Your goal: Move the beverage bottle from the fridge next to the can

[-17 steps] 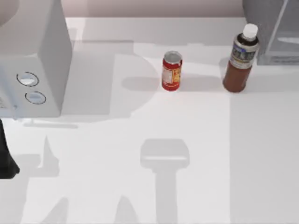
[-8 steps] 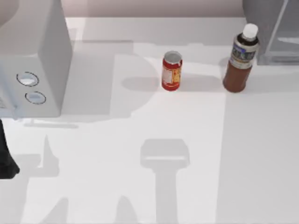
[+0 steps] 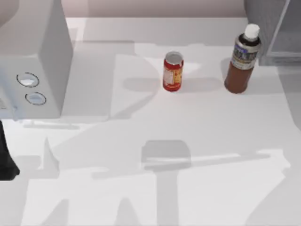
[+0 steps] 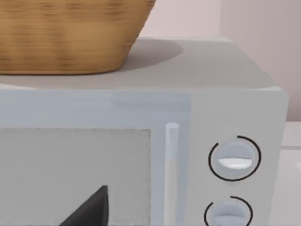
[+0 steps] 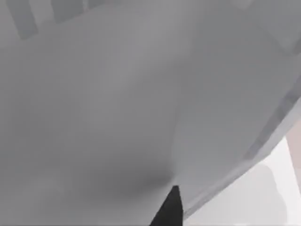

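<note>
White table point(image 3: 197, 141), pale pinkish wall along its far edge, soft grey shadows across the top. At the table's left, light grey appliance point(image 3: 33, 61) with two round dials point(image 3: 28, 80), cut off by the frame edge. Left wrist view faces its front: door panel, vertical handle point(image 4: 171, 169), both dials, and a woven basket point(image 4: 70, 33) standing on its roof, basket top cropped.

Fridge point(image 3: 273, 28) sits at far right corner, mostly out of frame, only a grey wall and glassy panel visible. Beverage bottle point(image 3: 242, 59) stands upright on the table just in front of the fridge, outside it, white cap up. Can point(image 3: 172, 71) upright near table's middle-far area, left of the bottle and clearly apart from it.

Left arm: dark piece point(image 3: 5, 160) at the left edge, parked; a dark finger tip point(image 4: 91, 209) pokes into the left wrist view. Claw state cannot be told.

Right wrist view: grey slanted surfaces up close, hard to identify, one dark finger tip point(image 5: 168, 209) at the lower edge. Right claw apart or together: cannot tell.
</note>
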Robot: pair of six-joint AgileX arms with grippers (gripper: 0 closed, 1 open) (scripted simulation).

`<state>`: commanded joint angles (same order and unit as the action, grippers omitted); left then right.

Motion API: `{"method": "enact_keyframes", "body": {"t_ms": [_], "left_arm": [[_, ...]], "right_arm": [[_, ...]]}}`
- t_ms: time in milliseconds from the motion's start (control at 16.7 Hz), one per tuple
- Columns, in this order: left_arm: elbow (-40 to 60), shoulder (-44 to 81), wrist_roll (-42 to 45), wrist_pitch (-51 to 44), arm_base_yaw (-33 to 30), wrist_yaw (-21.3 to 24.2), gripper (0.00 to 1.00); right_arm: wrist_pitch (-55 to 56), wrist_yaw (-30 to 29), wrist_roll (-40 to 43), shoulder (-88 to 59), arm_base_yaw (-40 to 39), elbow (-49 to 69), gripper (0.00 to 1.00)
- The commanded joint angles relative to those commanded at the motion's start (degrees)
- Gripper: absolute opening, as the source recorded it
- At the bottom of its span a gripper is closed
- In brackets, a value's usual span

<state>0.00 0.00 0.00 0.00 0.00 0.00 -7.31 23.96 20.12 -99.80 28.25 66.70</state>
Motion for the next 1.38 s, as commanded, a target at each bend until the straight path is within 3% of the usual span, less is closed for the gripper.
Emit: {"method": "enact_keyframes", "body": {"t_ms": [240,480,900,1380], "left_arm": [[0.0,0.0,0.0,0.0,0.0,0.0,1.0],[0.0,0.0,0.0,0.0,0.0,0.0,1.0],[0.0,0.0,0.0,0.0,0.0,0.0,1.0],[0.0,0.0,0.0,0.0,0.0,0.0,1.0]], "right_arm": [[6.1,-12.7,-11.1,3.8,-17.1,-5.6,1.0],[10.2,-20.9,-18.5,6.6,-26.0,-9.4,1.0],[10.2,-22.1,-19.0,5.9,-25.7,-9.1,1.0],[7.3,-22.3,-19.1,-6.1,-25.9,5.6,1.0]]}}
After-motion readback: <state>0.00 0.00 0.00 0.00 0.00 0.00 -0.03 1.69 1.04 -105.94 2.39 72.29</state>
